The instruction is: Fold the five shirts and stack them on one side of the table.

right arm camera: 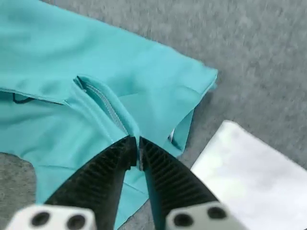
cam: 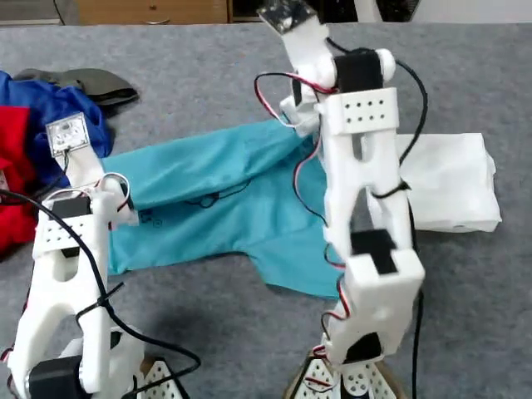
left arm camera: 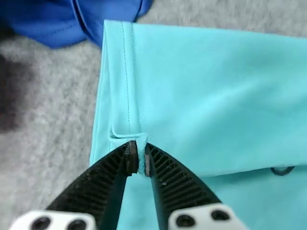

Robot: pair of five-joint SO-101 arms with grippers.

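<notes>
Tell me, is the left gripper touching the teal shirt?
Touching. The left wrist view shows the left gripper pinched shut on the teal shirt, at its hem.

Garments on tabletop, 5 total:
- 1 turquoise short-sleeved fabric shirt (cam: pixel 208 199)
- 1 white fabric shirt (cam: pixel 453 183), folded into a rectangle
- 1 royal-blue crumpled fabric shirt (cam: pixel 41 108)
- 1 red crumpled fabric shirt (cam: pixel 12 166)
- 1 dark grey-green crumpled garment (cam: pixel 91 83)

Folded: 1. Not folded: 4.

White plastic robot arms, 2: left arm (cam: pixel 66 274), right arm (cam: pixel 366 208).

Black ridged claws, 2: left claw (left arm camera: pixel 138 160), right claw (right arm camera: pixel 138 148).

Grey felt-like tabletop (cam: pixel 208 332): 1.
</notes>
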